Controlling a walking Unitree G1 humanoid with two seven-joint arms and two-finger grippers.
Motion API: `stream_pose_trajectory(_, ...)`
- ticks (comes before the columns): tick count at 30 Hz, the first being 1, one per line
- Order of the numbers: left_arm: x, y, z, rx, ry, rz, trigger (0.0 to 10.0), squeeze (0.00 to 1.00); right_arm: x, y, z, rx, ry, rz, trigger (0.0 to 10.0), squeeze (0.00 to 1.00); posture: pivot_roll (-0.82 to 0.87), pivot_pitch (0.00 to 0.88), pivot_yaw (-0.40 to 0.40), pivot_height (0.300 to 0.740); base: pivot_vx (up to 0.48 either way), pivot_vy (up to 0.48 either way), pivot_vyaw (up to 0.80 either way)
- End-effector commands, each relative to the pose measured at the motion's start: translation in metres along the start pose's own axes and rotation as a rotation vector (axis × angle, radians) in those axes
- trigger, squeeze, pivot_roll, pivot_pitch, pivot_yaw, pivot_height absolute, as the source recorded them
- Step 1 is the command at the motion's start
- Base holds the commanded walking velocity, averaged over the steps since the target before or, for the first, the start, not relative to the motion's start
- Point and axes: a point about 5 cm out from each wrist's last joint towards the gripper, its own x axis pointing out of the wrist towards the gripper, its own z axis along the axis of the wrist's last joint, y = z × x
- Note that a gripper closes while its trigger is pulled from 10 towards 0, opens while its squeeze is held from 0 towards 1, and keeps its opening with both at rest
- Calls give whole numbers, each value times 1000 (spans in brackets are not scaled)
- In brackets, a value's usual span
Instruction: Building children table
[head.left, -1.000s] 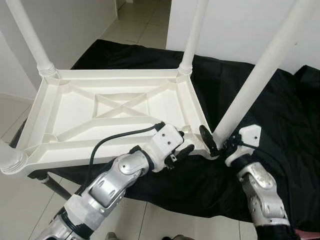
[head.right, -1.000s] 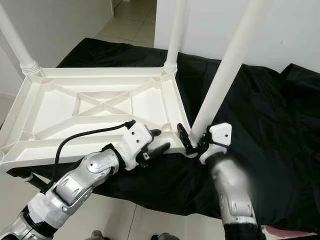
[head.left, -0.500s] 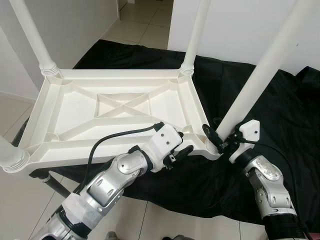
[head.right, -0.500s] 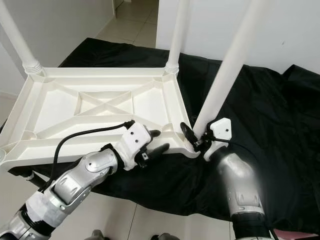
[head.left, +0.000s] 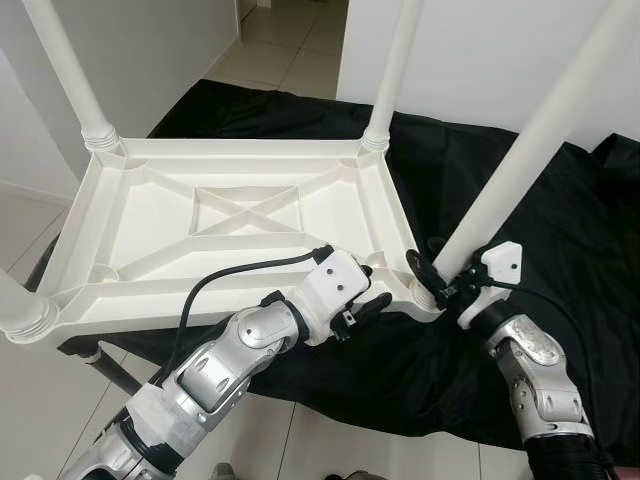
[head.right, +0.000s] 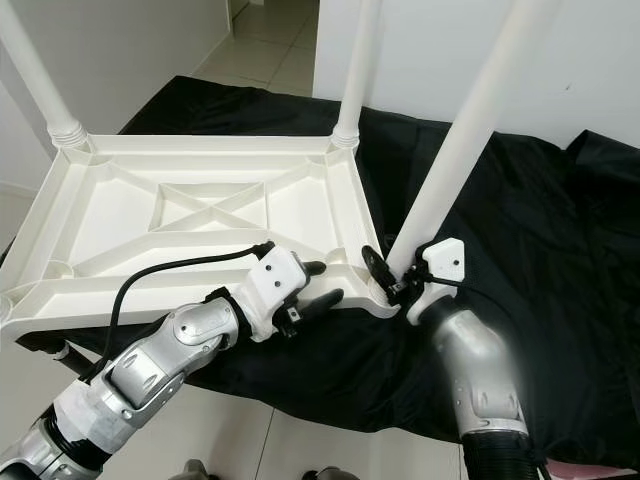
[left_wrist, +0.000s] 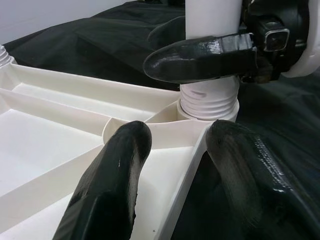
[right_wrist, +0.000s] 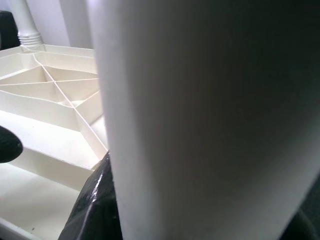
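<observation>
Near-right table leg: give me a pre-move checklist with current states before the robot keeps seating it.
1. Right pincer clamped on the white plastic near-right leg, low by its base: ok.
2. Left pincer straddling the near rim of the upturned white plastic tabletop: ok.
3. Leg standing straight in its corner socket: ok.
4. Threaded collar fully seated: cannot tell.
5. Tabletop resting on the black cloth: ok.

Cream-white table (head.left: 240, 215) and legs (head.left: 530, 140), black cloth (head.left: 560, 230), seemingly pale tiles (head.left: 290, 40).

A black cloth (head.left: 560, 210) lies spread over a table on the pale tiled floor (head.left: 275, 40), beside white walls (head.left: 150, 50).
</observation>
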Motion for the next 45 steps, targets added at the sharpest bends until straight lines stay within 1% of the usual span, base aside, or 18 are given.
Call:
stream_pose_trajectory(1, 0, -14, 0, 6, -1, -241, 10000, 0, -5, -1, -10, 17, 58, -35, 10000, 0, -18, 81, -71, 740, 0, 0, 0)
stream_pose_trajectory(3, 0, -15, -1, 4, -1, -237, 10000, 0, -5, 1, -12, 13, 82, -116, 10000, 0, -19, 80, -77, 740, 0, 0, 0)
stream_pose_trajectory(10, -1, -15, -2, 0, 1, -232, 10000, 0, -2, 14, -9, 30, 97, -235, 10000, 0, -17, 85, -82, 740, 0, 0, 0)
stream_pose_trajectory(12, -2, -16, -2, -2, 2, -231, 10000, 0, -3, 17, -9, 34, 113, -369, 10000, 0, -15, 87, -86, 740, 0, 0, 0)
stream_pose_trajectory(13, -2, -16, -2, -2, 2, -231, 10000, 0, -3, 17, -9, 34, 113, -369, 10000, 0, -15, 87, -86, 740, 0, 0, 0)
stream_pose_trajectory(14, -2, -17, -2, -2, 1, -231, 10000, 0, -4, 17, -9, 29, 119, -429, 10000, 0, -13, 87, -87, 740, 0, 0, 0)
stream_pose_trajectory(15, -2, -17, -2, -2, 1, -231, 10000, 0, -4, 17, -9, 29, 119, -429, 10000, 0, -13, 87, -87, 740, 0, 0, 0)
stream_pose_trajectory(17, -3, -17, -2, -6, 3, -228, 10000, 0, -9, 18, -11, 25, 118, -591, 10000, 0, -8, 89, -93, 740, 0, 0, 0)
stream_pose_trajectory(18, -3, -17, -2, -6, 3, -228, 10000, 0, -9, 18, -11, 25, 118, -591, 10000, 0, -8, 89, -93, 740, 0, 0, 0)
stream_pose_trajectory(20, -3, -18, -3, -9, 4, -223, 10000, 0, -11, 26, -12, 66, 107, -763, 10000, 0, -1, 90, -95, 740, 0, 0, 0)
stream_pose_trajectory(21, -3, -18, -3, -9, 4, -223, 10000, 0, -11, 26, -12, 66, 107, -763, 10000, 0, -1, 90, -95, 740, 0, 0, 0)
stream_pose_trajectory(22, -3, -18, -3, -9, 4, -221, 10000, 0, -11, 30, -11, 83, 104, -803, 10000, 0, -1, 90, -97, 740, 0, 0, 0)
stream_pose_trajectory(23, -4, -17, -3, -10, 5, -218, 10000, 0, -6, 34, -7, 98, 85, -798, 10000, 0, -4, 93, -97, 740, 0, 0, 0)
stream_pose_trajectory(26, -4, -17, -3, -11, 5, -217, 10000, 0, -5, 35, -6, 103, 82, -799, 10000, 0, -6, 93, -96, 740, 0, 0, 0)
stream_pose_trajectory(31, -2, -15, -2, -8, 2, -217, 10000, 0, -7, 33, -2, 69, 76, -828, 10000, 0, -5, 90, -94, 740, 0, 0, 0)
stream_pose_trajectory(38, -3, -14, -2, -5, 3, -215, 10000, 0, -4, 36, 0, 81, 54, -803, 10000, 0, -6, 89, -91, 740, 0, 0, 0)
stream_pose_trajectory(39, -3, -15, -2, -5, 3, -216, 10000, 0, -3, 37, 1, 101, 30, -768, 10000, 1000, -6, 90, -88, 740, 0, 0, 0)
stream_pose_trajectory(45, -2, -14, -1, -5, 3, -215, 10000, 0, -4, 35, 6, 99, -16, -721, 10000, 1000, -6, 92, -88, 740, 0, 0, 0)
